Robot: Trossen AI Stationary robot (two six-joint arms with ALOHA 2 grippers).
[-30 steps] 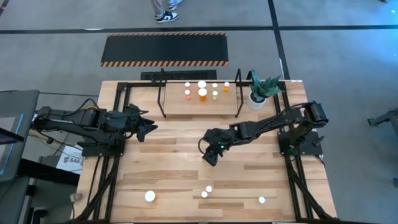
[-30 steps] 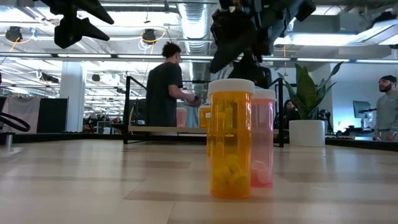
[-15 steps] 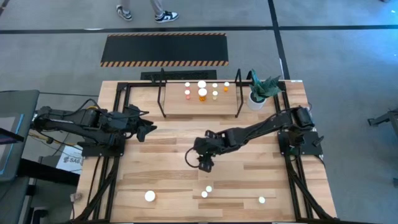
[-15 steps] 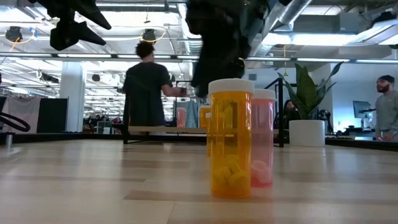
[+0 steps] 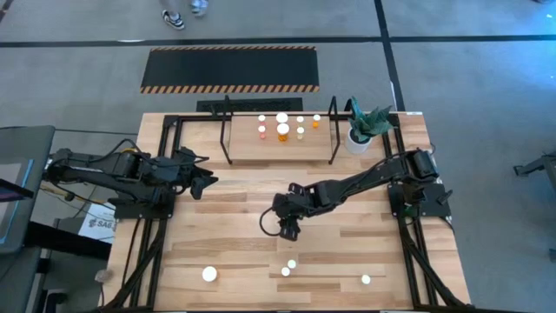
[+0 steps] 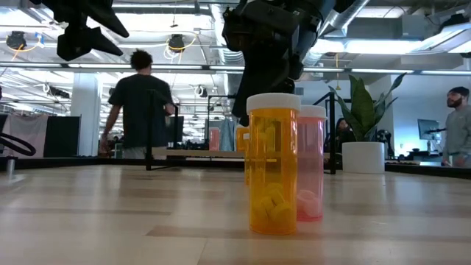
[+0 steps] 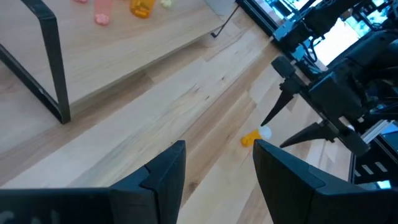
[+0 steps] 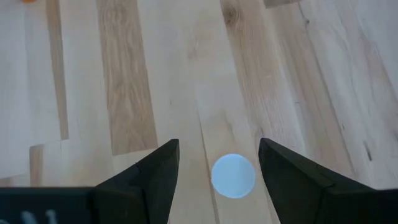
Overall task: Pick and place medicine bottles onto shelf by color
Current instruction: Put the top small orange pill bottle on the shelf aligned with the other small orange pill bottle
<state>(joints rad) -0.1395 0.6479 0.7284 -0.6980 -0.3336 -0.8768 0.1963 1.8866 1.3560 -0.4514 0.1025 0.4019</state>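
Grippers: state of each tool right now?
Left tool: open, empty, hanging over the table's left side.
Right tool: open, empty, above a white-capped bottle standing mid-table.

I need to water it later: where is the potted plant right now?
In the high view, the potted plant stands at the table's far right corner, just right of the shelf, beyond the right arm's base.

Pale wooden plank worktop (image 5: 234, 217); translucent orange cylindrical medicine bottle with white cap (image 6: 273, 163), a pink one (image 6: 312, 165) behind; black mat edged with yellow-black hazard stripes (image 5: 229, 69); white pot's green plant (image 5: 366, 123).
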